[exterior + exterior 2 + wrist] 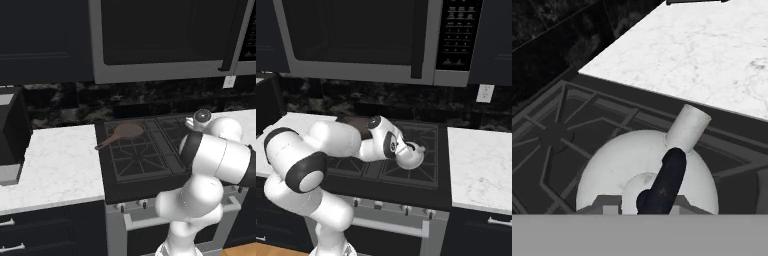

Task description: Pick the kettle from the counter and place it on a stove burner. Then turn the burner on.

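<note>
The kettle point(647, 172) fills the lower middle of the hand view, its short spout point(687, 127) pointing up-right toward the near edge of the white counter point(712, 50), and its black handle point(664, 182) arching down to the bottom of the frame. Black stove grate point(552, 135) shows to its left and right, so it sits over the cooktop, well inside the counter edge. Whether it rests on the grate or hangs just above, I cannot tell.

In the right base view the kettle point(410, 156) is at frame centre, just beyond the white wrist, over the front right burner point(411, 172). The gripper's fingertips show at the bottom of the hand view, standing apart on either side of the black handle.

In the left base view a brown pan point(125, 132) lies on the back left grate at centre; the front left grate point(137, 162) below it is free.
</note>
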